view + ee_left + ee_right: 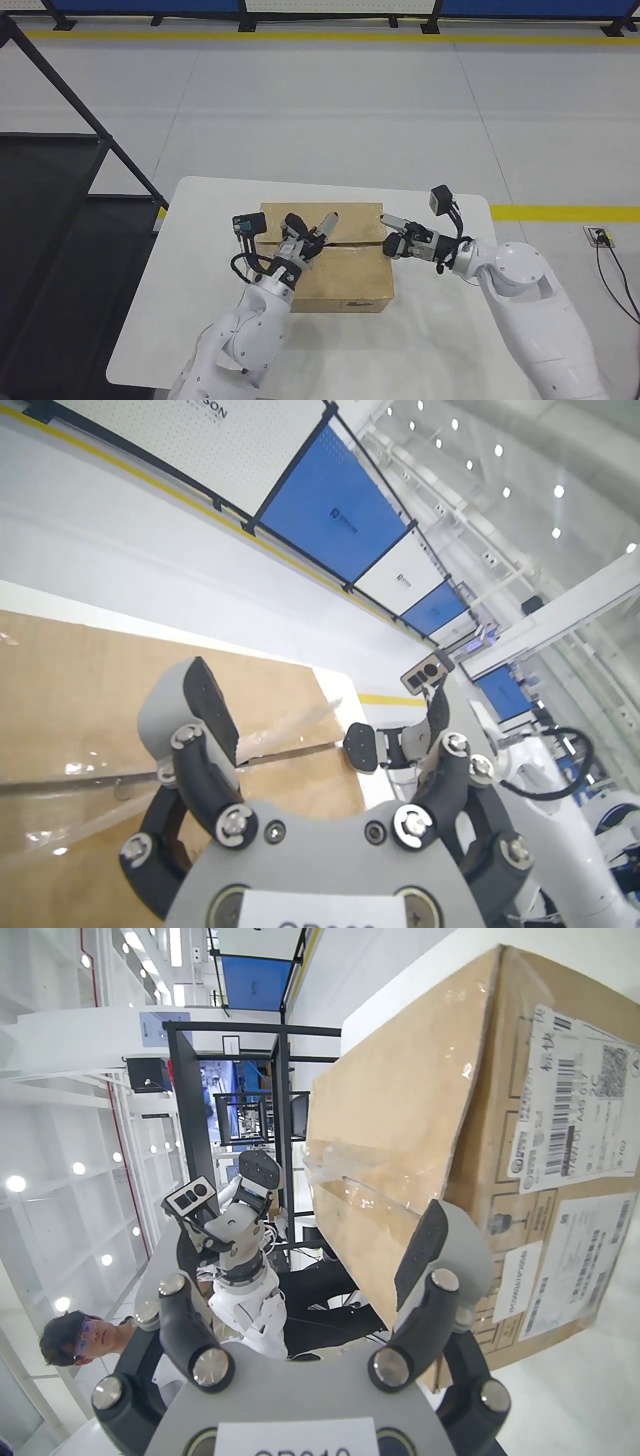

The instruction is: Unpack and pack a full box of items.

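Box (340,275) on the white tabletop (430,340), about midway between the side edges and closer to the far edge than the near one. It's plain brown cardboard, a squat rectangular carton with matte, flat faces and crisp corners. The two top flaps are down and meet along a dark seam (350,243) running the length of the lid. Clear tape (295,722) lies over that seam: glossy, wrinkled, catching the light, and lifted into a crumpled ridge near one end. The same tape shines in the right wrist view (330,1160). On the end face there are white paper labels (575,1093), rectangular, printed with barcodes, and stuck flat on the cardboard.

Now the arms. The left gripper (312,220) hangs over the lid right at the seam, its jaws spread wide and holding nothing. Its fingers (210,710) are grey shells with black, dimpled rubber pads. The right gripper (390,235) is at the box's right end, level with the top edge where the seam runs out. Its jaws are released too, with nothing between them. One black pad (425,1248) stands just in front of that edge; whether it touches the cardboard I can't tell.
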Motion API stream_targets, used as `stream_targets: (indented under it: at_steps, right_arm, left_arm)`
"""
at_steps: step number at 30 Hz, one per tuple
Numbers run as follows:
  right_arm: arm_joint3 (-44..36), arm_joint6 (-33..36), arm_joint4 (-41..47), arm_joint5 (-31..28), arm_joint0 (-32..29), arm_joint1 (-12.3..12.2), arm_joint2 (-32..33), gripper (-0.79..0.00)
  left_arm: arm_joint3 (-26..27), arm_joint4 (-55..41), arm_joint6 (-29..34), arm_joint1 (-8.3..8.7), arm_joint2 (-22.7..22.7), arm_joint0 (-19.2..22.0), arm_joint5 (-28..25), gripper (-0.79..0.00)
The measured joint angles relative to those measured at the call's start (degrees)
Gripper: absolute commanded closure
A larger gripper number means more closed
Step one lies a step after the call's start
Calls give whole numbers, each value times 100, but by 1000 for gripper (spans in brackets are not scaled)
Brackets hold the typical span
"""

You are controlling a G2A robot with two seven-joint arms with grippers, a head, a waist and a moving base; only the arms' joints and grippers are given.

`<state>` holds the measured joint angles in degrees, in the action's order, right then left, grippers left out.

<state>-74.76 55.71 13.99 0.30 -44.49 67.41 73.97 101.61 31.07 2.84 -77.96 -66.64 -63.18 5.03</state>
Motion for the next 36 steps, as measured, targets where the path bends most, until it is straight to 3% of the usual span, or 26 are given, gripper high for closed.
stream_targets:
  at_steps: [7, 13, 19, 25, 30, 36]
  right_arm:
    - [-281, -300, -57, 422, 386, 68, -340, -785]
    - [-81, -409, 42, 585, 972, 185, -748, -785]
    - [327, -591, 270, 740, 1581, 321, -1065, -785]
    - [505, -753, 376, 650, 1804, 403, -1241, -785]
    - [1037, -694, 321, 1215, 2190, 496, -1535, -785]
    - [1907, -48, 207, 1854, 2816, 651, -2050, -785]
  left_arm:
    - [665, -1329, 459, 163, -1785, -686, -180, -785]
    - [565, -1519, 816, 246, -2501, -1097, -393, -785]
    - [385, -1451, 877, 267, -2504, -1231, -578, -785]
    - [287, -1488, 884, 266, -2402, -1212, -604, -785]
    - [261, -1465, 933, 274, -2340, -1185, -617, -785]
    - [234, -1454, 913, 279, -2293, -1199, -636, -785]
